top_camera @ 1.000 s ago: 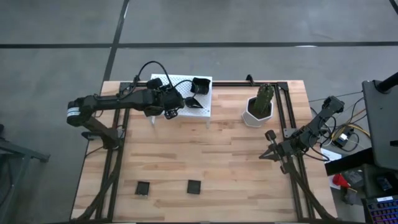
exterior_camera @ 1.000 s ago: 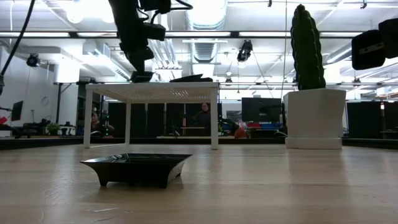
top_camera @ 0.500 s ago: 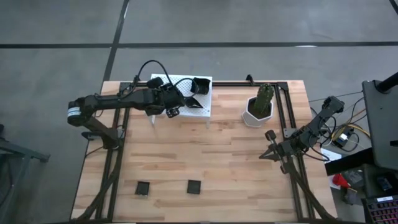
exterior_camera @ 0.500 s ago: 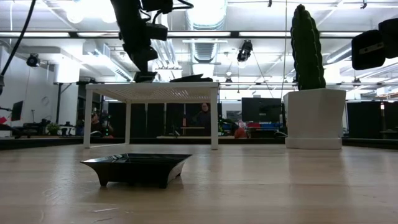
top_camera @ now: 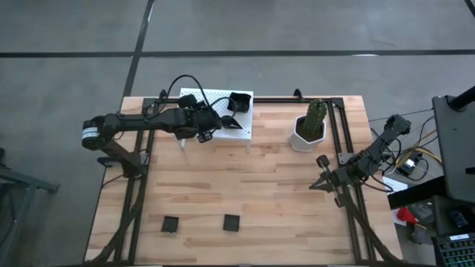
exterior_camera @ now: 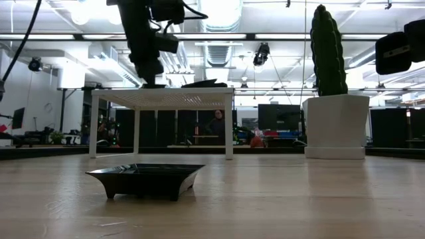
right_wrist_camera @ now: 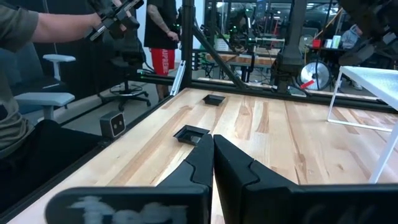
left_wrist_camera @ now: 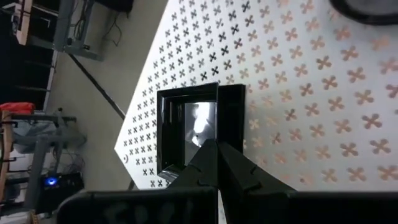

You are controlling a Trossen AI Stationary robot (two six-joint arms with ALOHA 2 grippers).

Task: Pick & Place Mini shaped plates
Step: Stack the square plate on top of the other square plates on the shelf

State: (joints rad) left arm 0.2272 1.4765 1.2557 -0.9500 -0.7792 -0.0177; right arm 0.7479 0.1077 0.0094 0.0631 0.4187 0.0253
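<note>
Left gripper [left_wrist_camera: 217,144]: closed, holding a square black plate [left_wrist_camera: 193,127] by its rim over the white perforated rack [top_camera: 239,133].
Right gripper [right_wrist_camera: 213,142]: closed, empty, over table's right side.
Other plates: two square plates [top_camera: 231,222] near front edge.

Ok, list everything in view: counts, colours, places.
Table: one, light wood, under everything.
Rack: one, white, perforated, far left part of table.
Square plate: one, black, held in left gripper's tips over rack.
Raised-rim plate: one, black, rack's far right corner.
Small plates: two, black, square, table's near edge.
Cactus pot: one, white, green cactus, right of rack.
People: at least two, beside table.
Left gripper: shut, over rack.
Right gripper: shut, table's right side.
</note>
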